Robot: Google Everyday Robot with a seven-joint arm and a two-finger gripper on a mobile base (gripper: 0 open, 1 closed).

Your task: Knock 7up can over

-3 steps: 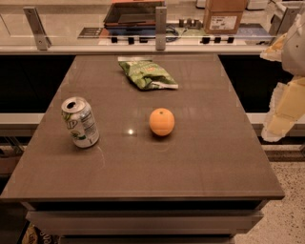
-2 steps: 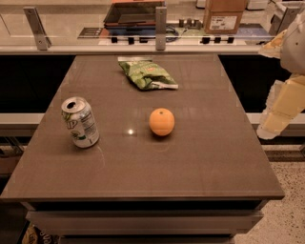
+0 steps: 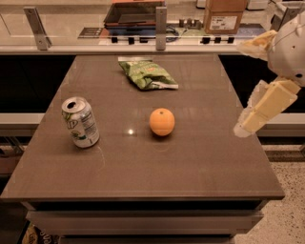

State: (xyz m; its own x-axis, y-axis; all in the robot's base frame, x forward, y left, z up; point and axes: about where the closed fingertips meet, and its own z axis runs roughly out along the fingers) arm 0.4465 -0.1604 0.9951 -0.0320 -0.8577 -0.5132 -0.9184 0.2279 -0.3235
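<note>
The 7up can [image 3: 80,122], silver with a green and white label and an open pull-tab top, stands upright on the left part of the brown table [image 3: 190,162]. My gripper [image 3: 242,88] hangs at the right edge of the table, far right of the can and above the table surface. Its two cream fingers [image 3: 263,108] are spread apart with nothing between them. The orange lies between the gripper and the can.
A round orange [image 3: 162,122] sits near the table's middle. A green foil snack bag [image 3: 147,75] lies at the back centre. Behind the table runs a counter with metal posts [image 3: 161,27], a dark tray [image 3: 133,13] and a cardboard box [image 3: 225,15].
My gripper has shifted slightly left, in over the table's right edge. The can, orange and bag have not moved.
</note>
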